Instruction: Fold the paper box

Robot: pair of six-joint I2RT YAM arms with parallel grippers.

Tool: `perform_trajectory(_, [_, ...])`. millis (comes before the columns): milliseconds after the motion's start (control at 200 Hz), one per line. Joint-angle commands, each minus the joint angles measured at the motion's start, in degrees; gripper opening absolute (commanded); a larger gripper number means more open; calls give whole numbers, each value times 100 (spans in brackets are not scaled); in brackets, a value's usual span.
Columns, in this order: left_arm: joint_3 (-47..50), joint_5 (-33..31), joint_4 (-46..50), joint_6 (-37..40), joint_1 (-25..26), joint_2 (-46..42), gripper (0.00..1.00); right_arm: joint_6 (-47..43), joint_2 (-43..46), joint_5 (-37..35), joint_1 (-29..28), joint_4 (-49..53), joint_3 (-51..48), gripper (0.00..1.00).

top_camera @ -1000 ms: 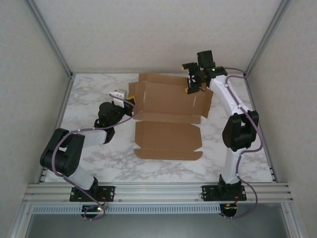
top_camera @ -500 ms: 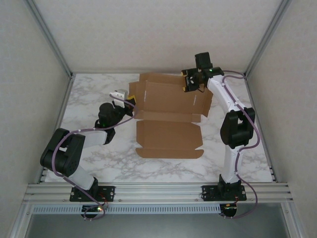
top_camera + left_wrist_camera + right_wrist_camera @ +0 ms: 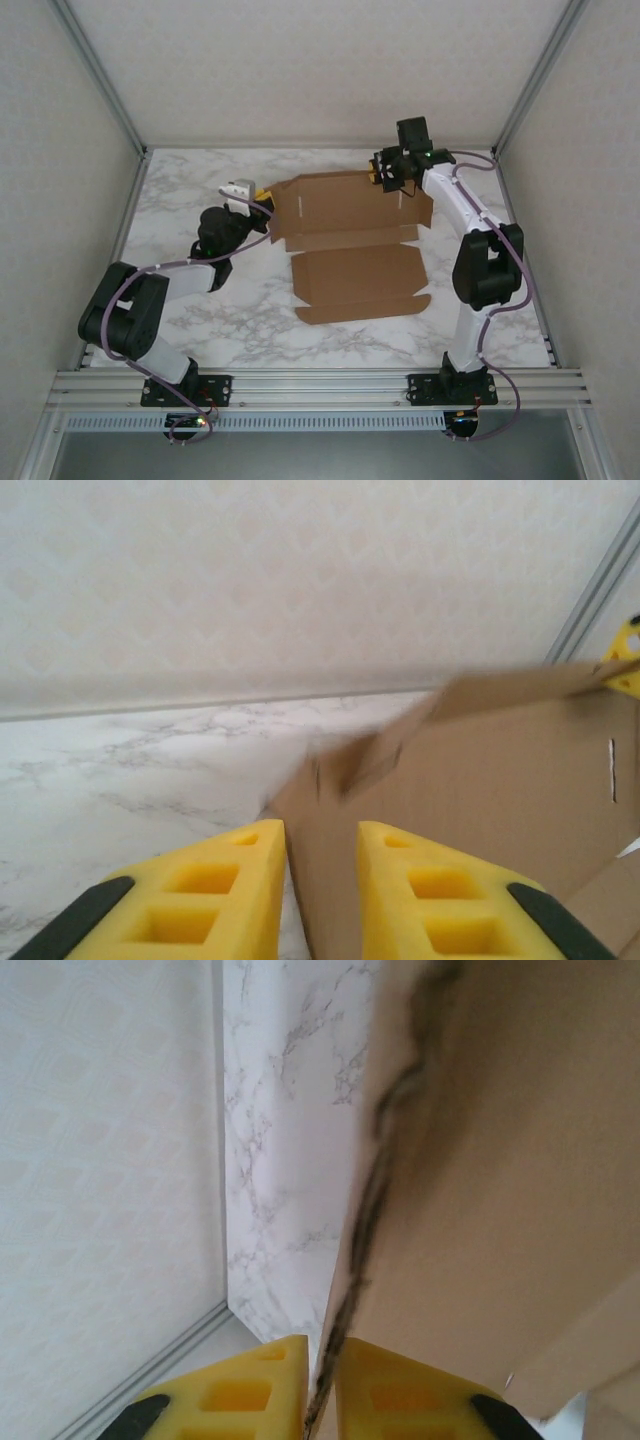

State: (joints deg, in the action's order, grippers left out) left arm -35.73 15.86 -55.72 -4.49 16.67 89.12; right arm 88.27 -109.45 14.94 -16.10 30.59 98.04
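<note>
1. Compared with a second ago, the box (image 3: 355, 265) has moved toward the right edge of the bench (image 3: 190, 190) and turned slightly.
2. The rear panel, which was already raised before, is still lifted off the bench and leans.
3. The right claw (image 3: 384, 178), wide apart a second ago, is now clamped on the upper right corner of the rear panel. The wrist view shows the sheet's edge pinched between the fingers.
4. The left claw (image 3: 263, 196), closed before, now stands slightly apart at the panel's left corner, with cardboard showing in the gap.
5. The box is plain brown cardboard, around the middle of the bench.
6. Its front panel lies flat, with narrow flaps at the sides and a crease along the rear panel.
7. The rear panel carries a short slit near each side.
</note>
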Motion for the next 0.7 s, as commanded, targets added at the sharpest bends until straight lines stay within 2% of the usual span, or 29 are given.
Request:
perform_trajectory(0, [-118, -124, 133, -151, -119, -282, 29, 95, 424, -86, 20, -346, -278, 12])
perform_trajectory(205, [-347, -191, 723, -892, -386, -631, 34, 104, 802, -159, 15, -689, -730, 10])
perform_trajectory(355, [-1506, -375, 2522, -1838, -388, -540, 35, 4, 968, -190, 17, -829, -937, 7])
perform_trajectory(461, [-2795, 279, 4174, -2680, -392, -59, 38, -97, 1092, -166, 3, -1029, -1144, 6])
perform_trajectory(521, [-3352, 795, 4788, -3154, -392, 244, 38, -125, 1183, -164, -3, -1215, -1320, 6])
perform_trajectory(596, [-3546, 1408, 4822, -3797, -366, 396, 39, -134, 1283, -183, 1, -1368, -1507, 6])
perform_trajectory(691, [-3457, 1671, 4657, -4397, -323, 348, 43, -175, 1346, -189, -2, -1377, -1591, 6])
